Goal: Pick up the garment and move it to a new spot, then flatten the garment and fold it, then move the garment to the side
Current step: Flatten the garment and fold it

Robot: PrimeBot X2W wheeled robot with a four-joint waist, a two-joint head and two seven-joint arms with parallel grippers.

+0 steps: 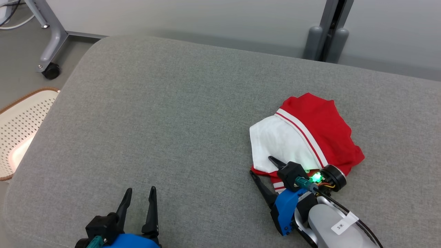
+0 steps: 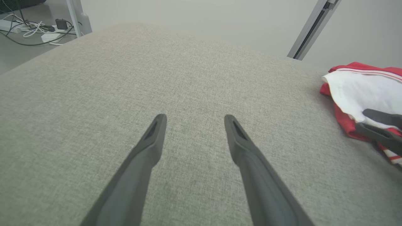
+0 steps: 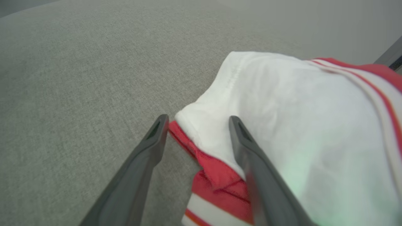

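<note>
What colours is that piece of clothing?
The garment is red and white with stripes, clearest in the head view.

The right gripper (image 3: 198, 121) was spread wide at the garment (image 3: 282, 110), a rumpled white and red heap on the grey fabric surface (image 3: 78, 78). Its fingers (image 3: 147, 150) straddled the garment's near corner, one over the white cloth, the other just beside the red hem.

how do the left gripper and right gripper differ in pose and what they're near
The left gripper with two long dark fingers hovers over bare grey fabric cushion; the right gripper has an edge of the red and white fabric garment between its fingers. The left gripper points roughly straight up the head view; the right gripper angles up and left. Both stand open, holding nothing.
</note>
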